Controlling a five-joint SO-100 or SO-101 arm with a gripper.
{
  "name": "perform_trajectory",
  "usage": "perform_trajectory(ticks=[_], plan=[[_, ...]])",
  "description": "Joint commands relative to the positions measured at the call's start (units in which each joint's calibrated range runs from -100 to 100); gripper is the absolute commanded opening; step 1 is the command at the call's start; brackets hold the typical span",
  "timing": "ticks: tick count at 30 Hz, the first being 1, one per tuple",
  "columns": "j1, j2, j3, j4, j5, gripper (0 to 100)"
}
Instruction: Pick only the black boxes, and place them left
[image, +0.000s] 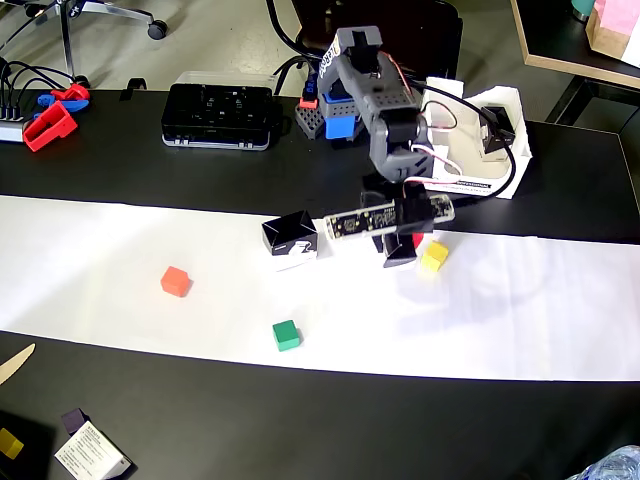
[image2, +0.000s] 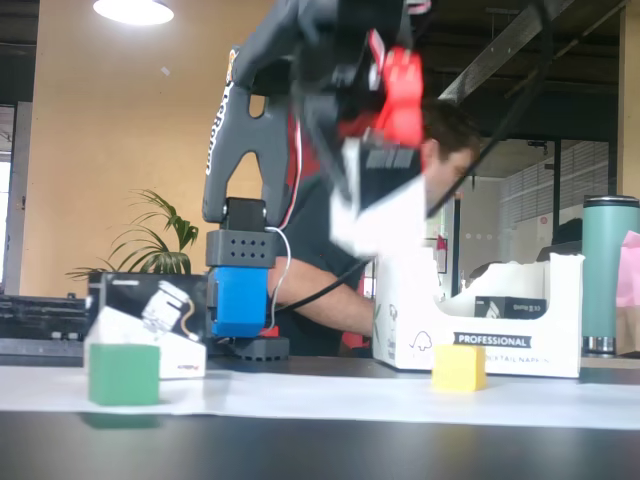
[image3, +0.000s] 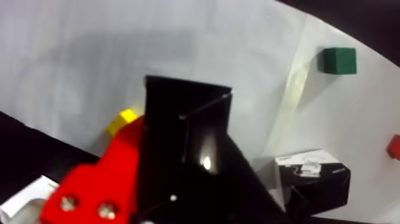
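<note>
My gripper (image: 400, 247) is shut on a black box (image3: 187, 128) with a white face (image2: 385, 210). It holds the box off the white paper, just left of the yellow cube (image: 433, 257) in the overhead view. A second black box (image: 290, 240) stands on the paper to the left of the gripper; it also shows in the fixed view (image2: 150, 320) and the wrist view (image3: 312, 179). A third box (image: 90, 452) lies white face up on the black table at the bottom left. Another black box (image2: 510, 307) sits inside the white carton.
A green cube (image: 286, 335) and a red cube (image: 175, 281) lie on the paper strip (image: 120, 250). The white carton (image: 505, 170) stands behind the arm at the right. A big flat black case (image: 218, 115) and red and blue parts (image: 50, 125) sit at the back left.
</note>
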Motion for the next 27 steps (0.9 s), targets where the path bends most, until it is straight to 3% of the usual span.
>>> perform_trajectory(ticks=[1,6,16,24,27], plan=[[-4.39,-17.73,-5.44,0.22,-5.63,8],[-11.23,-28.80,2.45,0.22,-10.89,8],[-31.85,-48.00,26.48,0.22,-14.10,8],[-51.60,-51.87,35.70,0.38,-18.47,8],[-58.09,-51.63,36.41,5.31,-19.37,8]])
